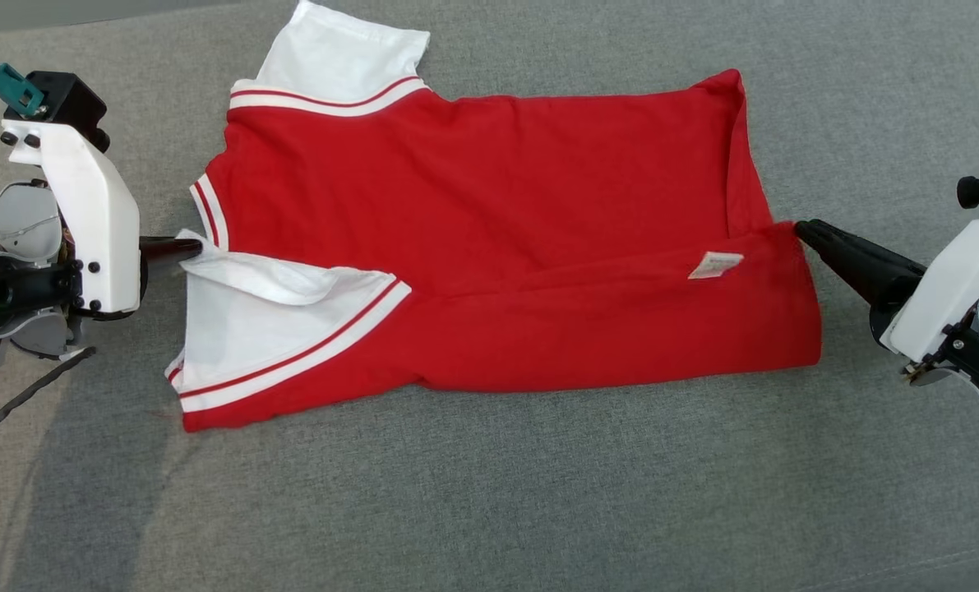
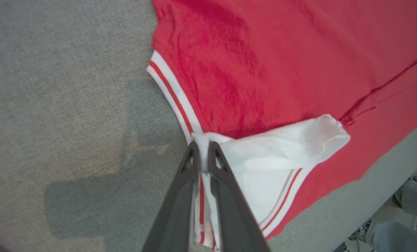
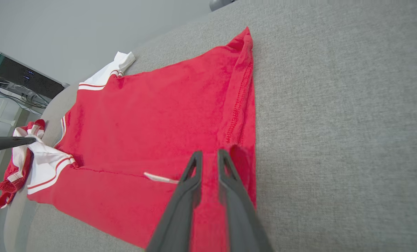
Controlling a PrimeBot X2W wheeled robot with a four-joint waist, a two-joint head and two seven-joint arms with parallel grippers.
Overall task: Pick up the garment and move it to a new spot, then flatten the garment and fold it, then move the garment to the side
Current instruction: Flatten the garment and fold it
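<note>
Grey woven upholstery (image 1: 489,510) underneath everything, broad and flat. Spread across its middle, a red garment (image 1: 497,205), laid lengthwise from the robot's left to its right, with the near long edge folded up over the body along a slanting crease. At the left end, two white sleeves trimmed with red and white stripes: the far sleeve (image 1: 341,57) pointing away from the robot, the near sleeve (image 1: 242,345) lying on the folded part with its white cloth bunched and turned over. Left gripper (image 2: 203,148) at that same end, beside the striped collar, closed tight on a pinch of white fabric held between the two dark fingers. Right gripper (image 3: 210,155) at the opposite end, tips touching the raised corner of the fold at the hem, fingers drawn close with a thin slit between them; unclear whether any red cloth caught inside. Near that corner, on the folded edge, a small white label (image 1: 713,265).
</note>
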